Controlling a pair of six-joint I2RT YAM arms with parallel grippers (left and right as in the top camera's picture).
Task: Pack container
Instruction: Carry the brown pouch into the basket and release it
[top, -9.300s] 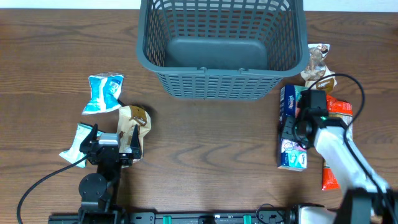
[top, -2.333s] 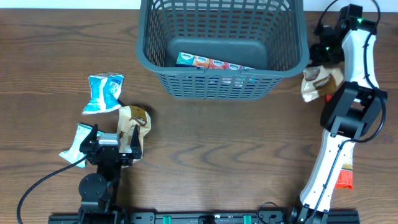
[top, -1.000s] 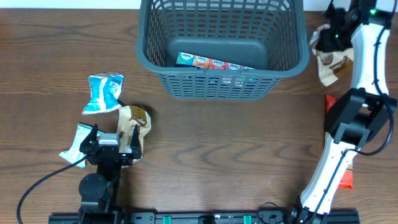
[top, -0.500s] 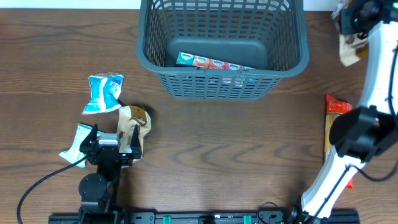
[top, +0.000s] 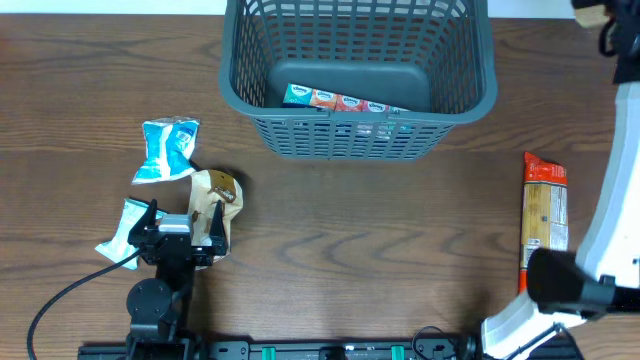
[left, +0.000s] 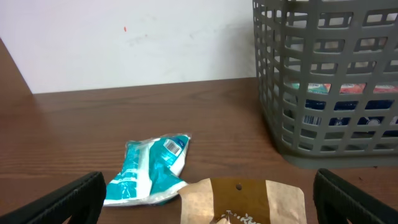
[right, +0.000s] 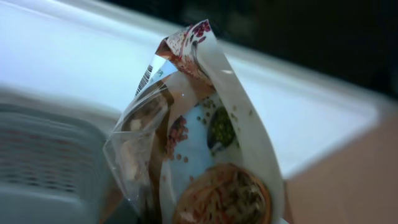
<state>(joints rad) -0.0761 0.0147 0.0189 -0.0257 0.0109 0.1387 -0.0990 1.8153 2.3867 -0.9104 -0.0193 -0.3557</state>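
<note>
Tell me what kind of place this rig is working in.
Most likely a robotics lab bench: a wood-grain table against a plain white wall, arms mounted on a rail at its edge, only a container and snack packets laid out.

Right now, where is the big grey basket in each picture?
Overhead: basket top centre.
Left wrist: right side.
Right wrist: probably the blurry grey lattice lower left, behind the snack packet.
Shared landmark: colourful pack inside it, overhead and through the slats in left wrist.
</note>
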